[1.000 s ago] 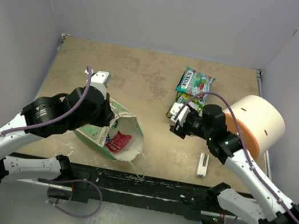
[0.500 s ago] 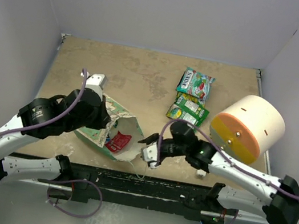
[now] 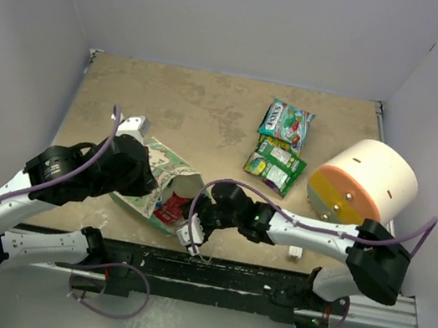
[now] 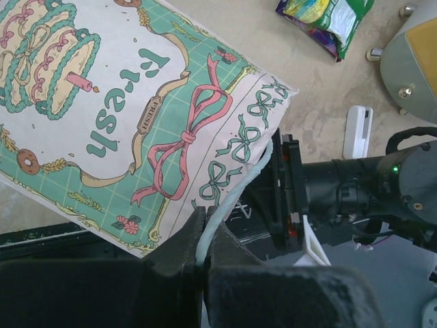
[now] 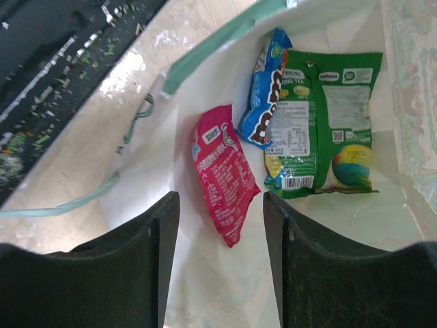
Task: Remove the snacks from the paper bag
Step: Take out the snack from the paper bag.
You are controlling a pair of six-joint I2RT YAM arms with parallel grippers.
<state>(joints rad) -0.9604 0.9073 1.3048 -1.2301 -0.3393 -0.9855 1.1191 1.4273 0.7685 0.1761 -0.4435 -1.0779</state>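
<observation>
The mint-green paper bag (image 3: 160, 183) lies on its side, mouth toward the near edge; it also fills the left wrist view (image 4: 130, 116). My left gripper (image 4: 203, 229) is shut on the bag's pale string handle (image 4: 232, 191), and from above it sits at the bag's left side (image 3: 142, 178). My right gripper (image 3: 191, 225) is open at the bag's mouth (image 5: 222, 225). Inside lie a pink packet (image 5: 225, 181) between my fingers, a green packet (image 5: 321, 130) and a blue packet (image 5: 263, 89). Three more packets lie on the table: a teal one, a green one (image 3: 286, 123) and a yellow-green one (image 3: 275, 162).
A big cream cylinder with an orange end (image 3: 363, 189) lies at the right. A small white stick (image 3: 295, 251) lies near the front edge, seen also in the left wrist view (image 4: 358, 130). Grey walls close the table on three sides.
My right arm has swung left from the packets on the table to the bag's mouth, gripper open. My left arm has shifted slightly, still holding the handle.
</observation>
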